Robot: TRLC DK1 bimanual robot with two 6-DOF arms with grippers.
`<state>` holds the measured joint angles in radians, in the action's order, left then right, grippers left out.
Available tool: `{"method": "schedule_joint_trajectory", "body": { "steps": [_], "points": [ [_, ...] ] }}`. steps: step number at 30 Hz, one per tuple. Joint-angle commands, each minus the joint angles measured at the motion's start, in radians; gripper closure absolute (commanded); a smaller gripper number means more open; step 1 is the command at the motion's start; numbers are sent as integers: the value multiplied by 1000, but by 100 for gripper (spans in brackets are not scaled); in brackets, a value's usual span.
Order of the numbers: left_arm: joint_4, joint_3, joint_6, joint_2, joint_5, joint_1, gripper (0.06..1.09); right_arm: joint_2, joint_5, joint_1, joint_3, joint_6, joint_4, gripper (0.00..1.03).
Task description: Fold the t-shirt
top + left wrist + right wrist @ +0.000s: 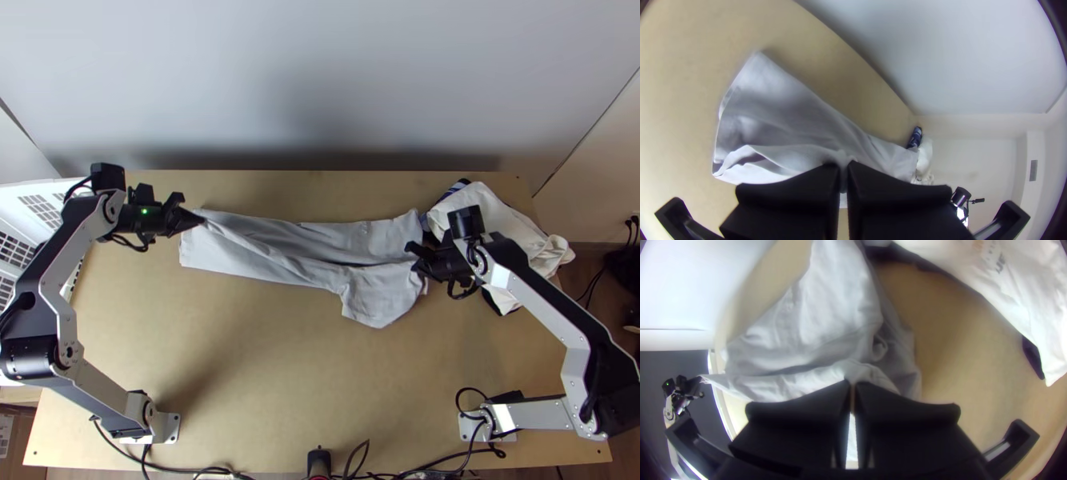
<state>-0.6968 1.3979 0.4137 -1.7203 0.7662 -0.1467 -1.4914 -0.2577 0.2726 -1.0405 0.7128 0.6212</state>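
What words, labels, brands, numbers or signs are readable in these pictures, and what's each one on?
No text here reads for certain.
Dark lettering on the white cloth beside the t-shirt: too blurred to quote.
Orange marking next to it: too blurred too.
T-shirt: no print that I can make out.

The right gripper point(414, 256) pinches a raised fold of the pale grey t-shirt point(835, 306), its black fingers point(800, 418) pressed together on the cloth. From there a ridge of fabric runs to the left gripper point(192, 220), farther off, which holds the shirt too. The shirt lies rumpled on the surface point(951, 351). Beside it is a white cloth point(1018, 298) with print, dark cloth point(1033, 356) peeking out along its edge.
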Motion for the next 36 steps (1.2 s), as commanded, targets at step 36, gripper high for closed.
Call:
{"method": "schedule_joint_trajectory", "body": {
  "steps": [36],
  "points": [
    [108,-23,139,-107,-197,164,105,-116,77,-53,-49,137,-187,100]
  ]
}}
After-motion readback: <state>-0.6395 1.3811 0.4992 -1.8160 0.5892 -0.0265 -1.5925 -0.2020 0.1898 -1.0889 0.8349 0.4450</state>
